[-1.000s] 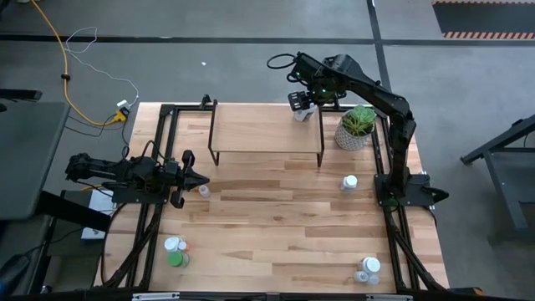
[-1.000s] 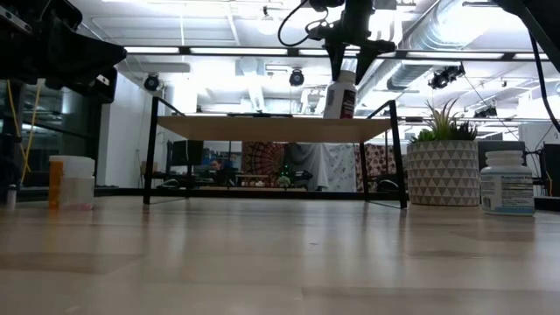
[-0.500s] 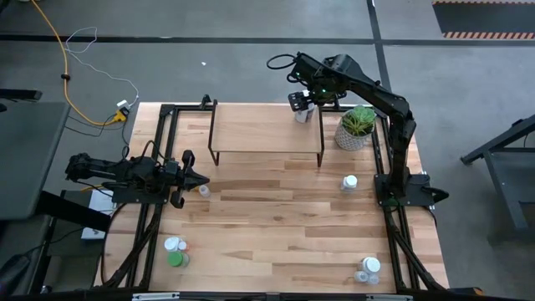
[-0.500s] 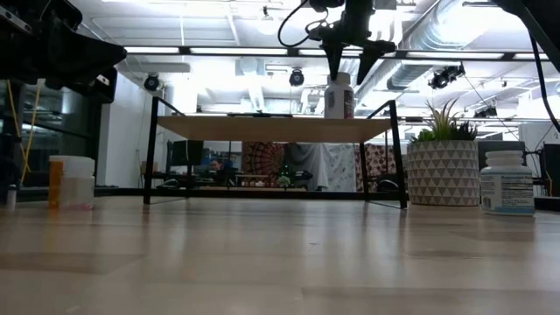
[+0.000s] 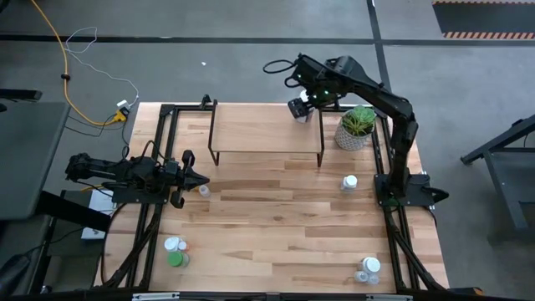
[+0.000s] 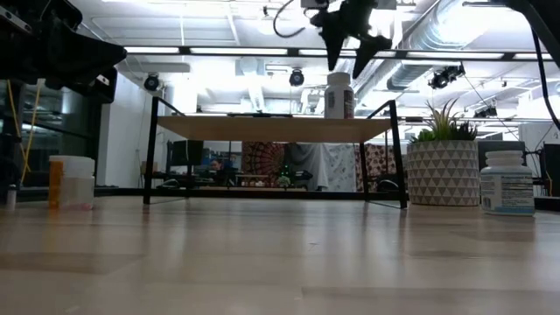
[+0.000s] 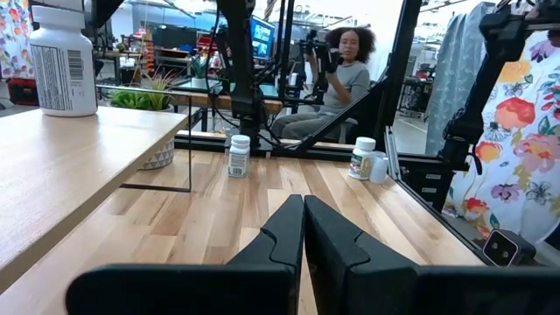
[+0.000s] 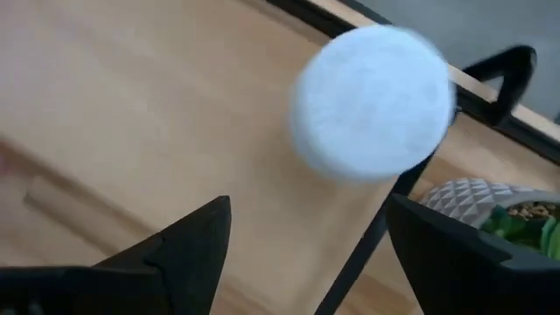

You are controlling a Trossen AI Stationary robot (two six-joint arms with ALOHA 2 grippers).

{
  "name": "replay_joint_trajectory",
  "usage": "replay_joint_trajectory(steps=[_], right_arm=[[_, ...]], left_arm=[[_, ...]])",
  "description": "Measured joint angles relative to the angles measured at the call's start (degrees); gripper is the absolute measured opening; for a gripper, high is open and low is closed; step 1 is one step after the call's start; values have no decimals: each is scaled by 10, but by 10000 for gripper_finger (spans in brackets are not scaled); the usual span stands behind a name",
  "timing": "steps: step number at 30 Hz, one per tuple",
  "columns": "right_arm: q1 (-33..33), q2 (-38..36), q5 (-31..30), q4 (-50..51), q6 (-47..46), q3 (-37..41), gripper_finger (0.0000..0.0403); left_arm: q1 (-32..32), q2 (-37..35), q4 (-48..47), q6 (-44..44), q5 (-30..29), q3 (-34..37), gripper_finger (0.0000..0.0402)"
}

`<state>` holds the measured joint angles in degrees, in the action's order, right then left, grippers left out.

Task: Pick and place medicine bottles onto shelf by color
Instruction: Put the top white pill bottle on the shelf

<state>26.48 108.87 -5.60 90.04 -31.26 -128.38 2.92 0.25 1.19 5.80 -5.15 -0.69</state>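
White-capped medicine bottle (image 6: pixel 339 94) upright on the shelf (image 5: pixel 263 127), at the shelf's far right corner, free of any grip

Right gripper (image 6: pixel 352 45) just above that bottle, fingers spread wide, nothing between them; same bottle's round white cap (image 8: pixel 373 101) seen from straight above in the right wrist view, between the two dark fingers (image 8: pixel 184 249) but clear of both

Left gripper (image 5: pixel 194 179) high over the desk near its left edge, fingers (image 7: pixel 289 229) pressed together, holding nothing

Just beside the left gripper's tip, a small white-capped bottle (image 5: pixel 204 191) on the desk

Near the desk's front left corner, a green bottle (image 5: pixel 175 259) touching a white-capped one (image 5: pixel 172 245)

Near the front right corner, two more white-capped bottles (image 5: pixel 368 269) close together

Toward the right edge, well forward of the shelf, a single white bottle with a label (image 6: pixel 507 183) standing alone

Potted plant (image 5: pixel 357 127) in a patterned white pot just beside the shelf's right end, close to the right arm's reach over that corner

Orange bottle (image 6: pixel 56 181) with a clear one against it at the left in the low view

Shelf's black legs (image 6: pixel 397 156) at each end, open space under the top board

Beyond the desk, a person seated (image 7: pixel 341 74) in the room behind, seen from the left wrist

Yellow cable (image 5: pixel 63 63) on the floor past the desk's far left corner
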Motion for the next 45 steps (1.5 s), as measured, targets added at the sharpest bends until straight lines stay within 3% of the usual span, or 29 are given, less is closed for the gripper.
replay_joint_trajectory(steps=[15,24,28,34,40,45], right_arm=[[-200,-45,-51,0,121,0,293],[-314,-85,-170,-11,84,22,293],[-350,-153,-188,-73,60,139,293],[-381,-322,-179,-279,38,422,293],[-414,-475,-179,-596,74,694,293],[-443,-525,-171,-925,158,881,293]], left_arm=[[0,0,0,2,0,0,3],[0,0,0,24,0,0,3],[0,0,0,26,0,0,3],[0,0,0,26,0,0,3],[0,0,4,24,-6,0,3],[0,0,4,15,-16,0,3]])
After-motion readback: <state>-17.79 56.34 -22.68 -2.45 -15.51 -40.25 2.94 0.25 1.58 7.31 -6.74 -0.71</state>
